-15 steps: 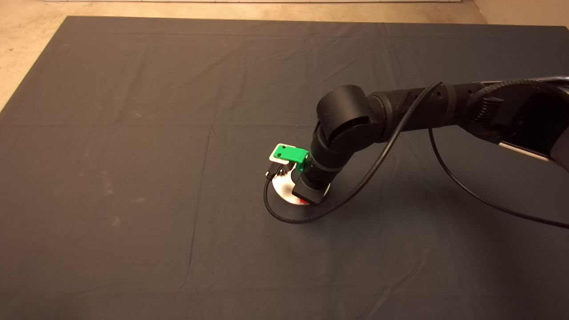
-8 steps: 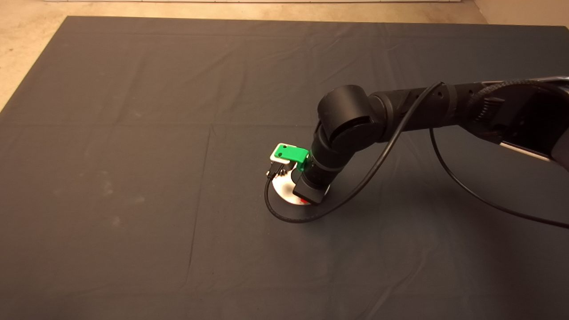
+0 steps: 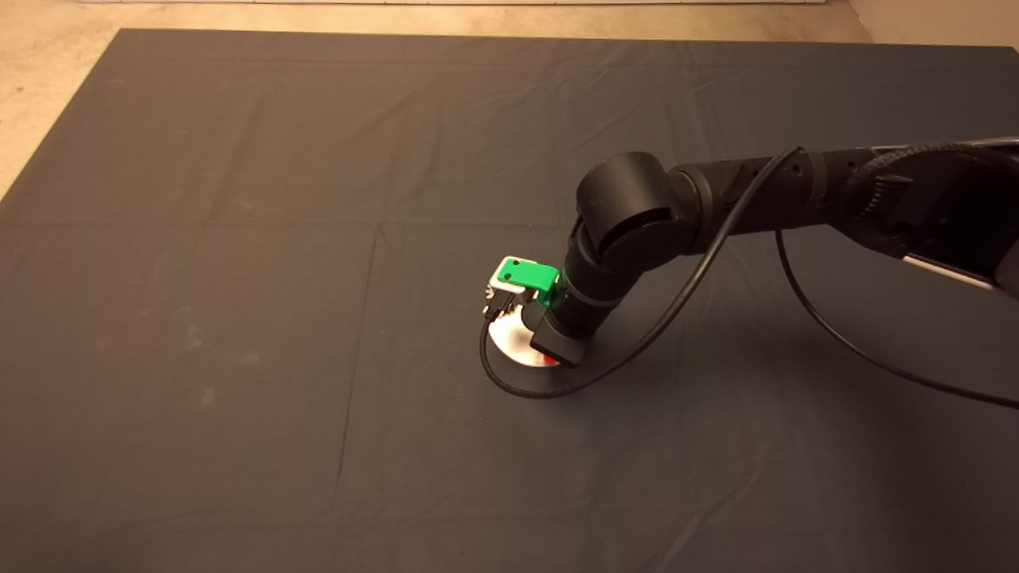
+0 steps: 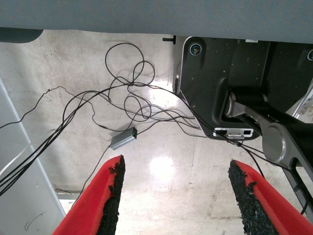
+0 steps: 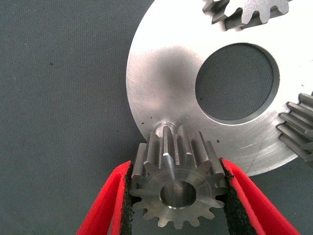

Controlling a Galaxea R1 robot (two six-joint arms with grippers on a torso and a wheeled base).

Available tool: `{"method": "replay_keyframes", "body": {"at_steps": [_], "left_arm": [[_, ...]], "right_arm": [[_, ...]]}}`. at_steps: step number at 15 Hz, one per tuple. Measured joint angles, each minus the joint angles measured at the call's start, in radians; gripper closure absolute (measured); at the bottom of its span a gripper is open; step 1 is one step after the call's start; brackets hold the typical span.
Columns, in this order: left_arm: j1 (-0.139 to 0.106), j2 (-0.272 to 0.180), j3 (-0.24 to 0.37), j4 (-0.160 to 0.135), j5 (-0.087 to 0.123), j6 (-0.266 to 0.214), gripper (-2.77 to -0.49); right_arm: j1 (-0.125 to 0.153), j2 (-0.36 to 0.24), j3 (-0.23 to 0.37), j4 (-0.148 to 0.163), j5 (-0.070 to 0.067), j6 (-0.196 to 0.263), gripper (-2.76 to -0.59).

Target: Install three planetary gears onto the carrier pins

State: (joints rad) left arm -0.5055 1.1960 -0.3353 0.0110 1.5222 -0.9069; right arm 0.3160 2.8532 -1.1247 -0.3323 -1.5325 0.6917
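Observation:
My right gripper (image 5: 178,169) is shut on a silver planetary gear (image 5: 178,183), its black pads pressing the teeth on both sides. The gear hangs tilted just above one of the carrier pins (image 5: 163,128), whose top shows behind the teeth. The pin stands on the shiny disc (image 5: 166,63) with the large centre hole. Two more gears sit on the disc, one (image 5: 244,10) at its far rim and one (image 5: 298,132) at its side. In the head view the right arm (image 3: 716,207) reaches over the disc (image 3: 509,346) at mid-mat. My left gripper (image 4: 178,166) is open and parked off the mat.
A black cable (image 3: 517,386) loops from the right wrist onto the mat (image 3: 239,278) beside the disc. The left wrist view shows the floor with tangled cables (image 4: 127,93) and the robot's dark base (image 4: 234,73).
The right arm has shifted slightly to the right over the disc, carrying the gear with it. The left arm has not come into view.

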Motion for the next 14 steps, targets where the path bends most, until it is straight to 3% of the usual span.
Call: {"method": "replay_keyframes", "body": {"at_steps": [14], "left_arm": [[0.000,-0.019,0.000,0.000,0.000,0.004,-1.46]], "right_arm": [[-0.008,0.009,0.003,0.001,0.002,0.000,-1.05]]}}
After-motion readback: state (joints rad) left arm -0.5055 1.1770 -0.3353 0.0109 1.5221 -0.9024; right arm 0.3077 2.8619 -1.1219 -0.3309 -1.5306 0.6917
